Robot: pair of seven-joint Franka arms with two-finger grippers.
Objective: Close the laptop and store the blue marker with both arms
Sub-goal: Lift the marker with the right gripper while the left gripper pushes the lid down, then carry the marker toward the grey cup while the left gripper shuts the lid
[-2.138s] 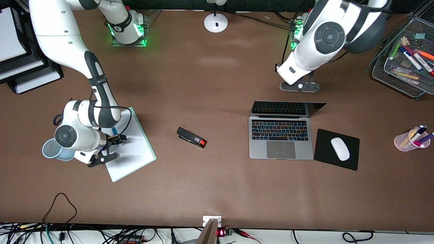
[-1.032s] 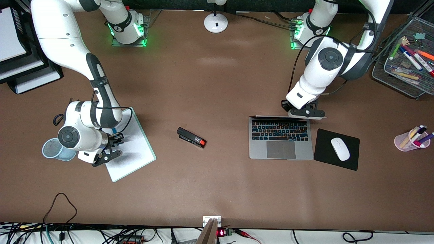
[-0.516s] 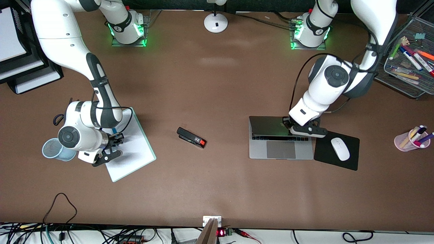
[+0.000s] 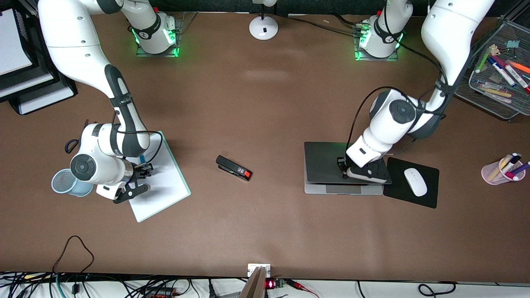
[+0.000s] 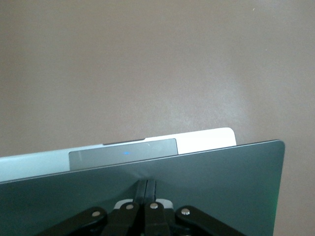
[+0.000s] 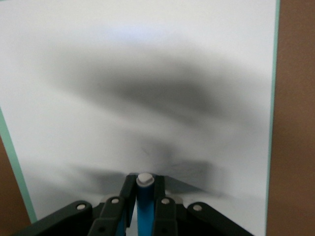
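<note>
The laptop [image 4: 331, 167], lid nearly down with a strip of base showing, sits on the desk [image 4: 265, 231] beside a mouse pad [image 4: 410, 198], the left gripper [image 4: 364, 173] pressing on its lid with fingers pressed together. Toward the right arm's end, the right gripper [image 4: 138, 174] pinches the blue marker [image 6: 144, 206] over a whiteboard [image 4: 165, 194] beside a mesh cup [image 4: 62, 182]

table [image 4: 265, 103] | laptop [image 4: 323, 161] | stapler [image 4: 234, 167] | whiteboard [image 4: 165, 186] | mouse pad [image 4: 397, 194]
</note>
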